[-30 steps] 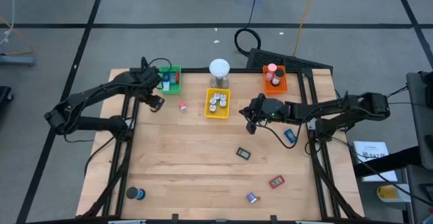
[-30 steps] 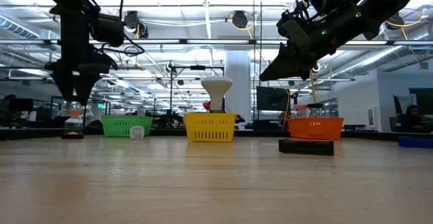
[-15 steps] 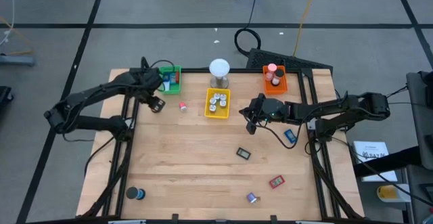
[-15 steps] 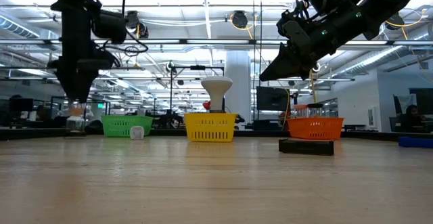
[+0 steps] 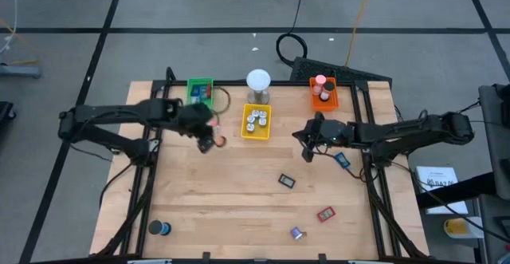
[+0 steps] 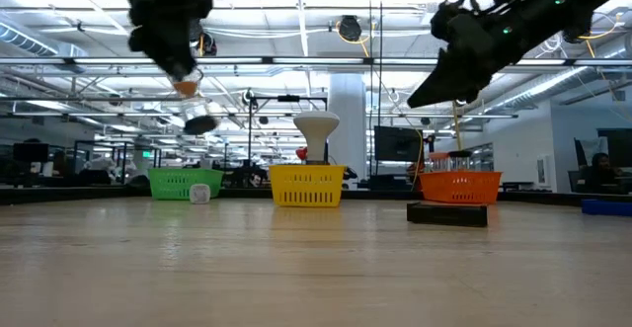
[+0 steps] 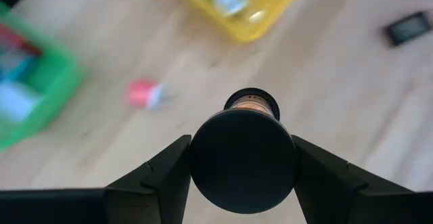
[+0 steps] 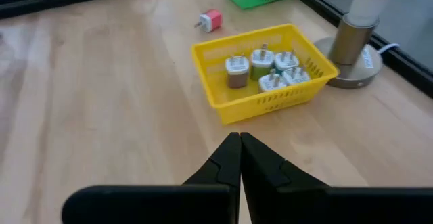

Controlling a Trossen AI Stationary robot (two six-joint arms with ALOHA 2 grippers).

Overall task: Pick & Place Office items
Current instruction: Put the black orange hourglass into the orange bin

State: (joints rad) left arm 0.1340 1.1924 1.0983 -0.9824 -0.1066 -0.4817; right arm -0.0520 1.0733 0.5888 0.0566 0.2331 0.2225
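Left gripper clamped on a sand timer, black end caps, orange sand, held in the air just beside the yellow tray. Right gripper pinched shut, empty, on the tray's other side.

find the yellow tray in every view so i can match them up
High view: the yellow tray sits near the table's far edge, centre, just in front of the white-domed cylinder.
Low view: yellow tray at centre, cylinder behind it.
Left wrist view: tray at the top edge, partly cut off.
Right wrist view: tray mid-picture, holding small plug-like pieces.
Shared landmark: the small red piece beside the tray.
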